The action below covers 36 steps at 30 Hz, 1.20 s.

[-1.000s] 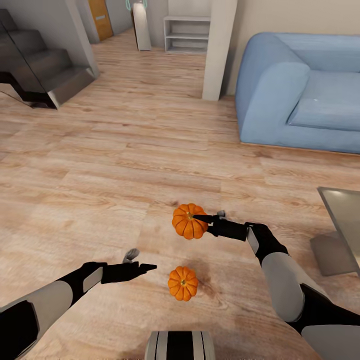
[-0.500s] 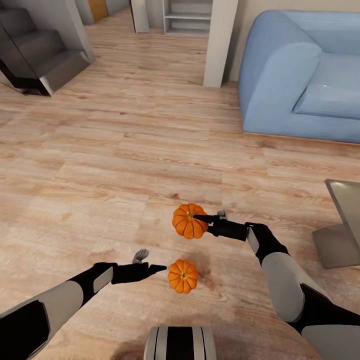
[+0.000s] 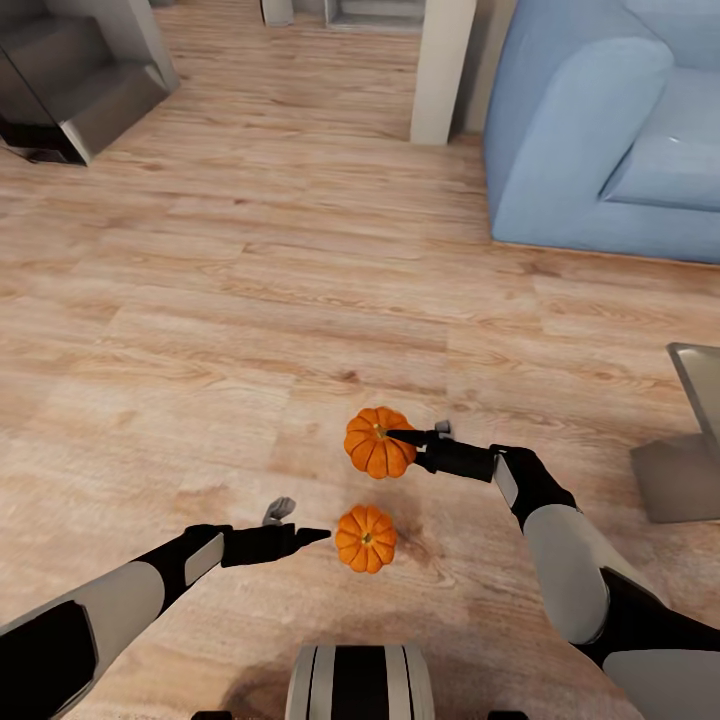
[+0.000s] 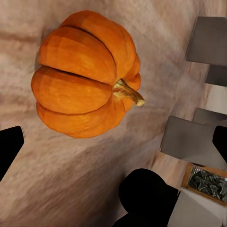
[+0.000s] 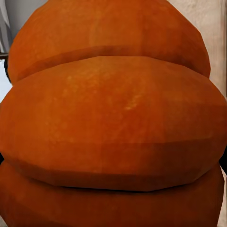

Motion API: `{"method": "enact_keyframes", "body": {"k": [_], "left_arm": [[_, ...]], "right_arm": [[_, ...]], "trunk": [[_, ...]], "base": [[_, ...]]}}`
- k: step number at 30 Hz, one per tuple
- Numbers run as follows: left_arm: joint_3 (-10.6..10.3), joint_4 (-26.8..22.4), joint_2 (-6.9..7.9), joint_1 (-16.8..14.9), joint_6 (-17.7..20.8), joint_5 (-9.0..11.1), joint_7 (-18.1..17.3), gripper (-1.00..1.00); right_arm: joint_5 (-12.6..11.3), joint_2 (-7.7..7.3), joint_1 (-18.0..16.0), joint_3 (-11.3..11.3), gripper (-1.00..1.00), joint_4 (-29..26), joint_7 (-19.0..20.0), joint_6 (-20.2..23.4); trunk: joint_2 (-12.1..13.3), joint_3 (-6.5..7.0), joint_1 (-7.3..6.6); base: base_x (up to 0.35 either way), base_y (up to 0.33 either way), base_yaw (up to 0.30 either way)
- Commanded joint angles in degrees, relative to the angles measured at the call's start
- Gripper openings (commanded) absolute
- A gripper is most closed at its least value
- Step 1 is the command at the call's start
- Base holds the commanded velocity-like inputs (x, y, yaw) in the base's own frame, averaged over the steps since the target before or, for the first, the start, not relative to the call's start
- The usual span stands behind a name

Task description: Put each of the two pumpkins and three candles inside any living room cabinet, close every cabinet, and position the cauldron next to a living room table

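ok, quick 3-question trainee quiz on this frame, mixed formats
1. True or false: the right gripper is shut on a pumpkin.
2. Where does the second pumpkin lie? A) on the sofa B) on the floor C) on the stairs
3. Fill in: the left gripper is ___, beside the second pumpkin, not gripping it.

Key: 1 true; 2 B; 3 open

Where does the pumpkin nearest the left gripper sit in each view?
Head view: near pumpkin, low centre, just off the left fingers.
Left wrist view: near pumpkin ahead of the open fingers, stem showing.
Right wrist view: the other pumpkin, gripped, close-up.
Shared landmark: wood floor.
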Motion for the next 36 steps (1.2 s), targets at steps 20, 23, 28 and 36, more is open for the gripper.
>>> {"method": "enact_keyframes", "body": {"k": [20, 23, 28, 36], "left_arm": [[1.79, -0.32, -1.07, 0.0, -0.22, 0.28, 8.37, 1.0], [2.01, -0.48, -1.82, 0.0, -0.75, 0.28, 9.47, 1.0], [2.07, -0.43, -2.03, 0.0, -2.77, 0.28, 9.74, 1.0], [2.07, -0.1, -1.96, 0.0, -4.29, 0.36, 9.69, 1.0]], "right_arm": [[-0.14, -0.03, 0.0, -0.02, -1.0, -0.09, 0.0, 0.02], [-0.14, -0.07, 0.0, -0.02, -1.0, -0.09, 0.0, 0.02], [-0.14, -0.08, 0.0, -0.02, -1.0, -0.09, 0.0, 0.02], [-0.14, -0.08, 0.0, -0.02, -1.0, -0.09, 0.0, 0.02]], "trunk": [[-0.04, -0.67, 0.07], [-0.04, -0.67, 0.07], [-0.04, -0.67, 0.07], [-0.04, -0.67, 0.07]], "base": [[0.0, 0.0, 0.0], [0.0, 0.0, 0.0], [0.0, 0.0, 0.0], [0.091, -0.022, 0.0]]}}
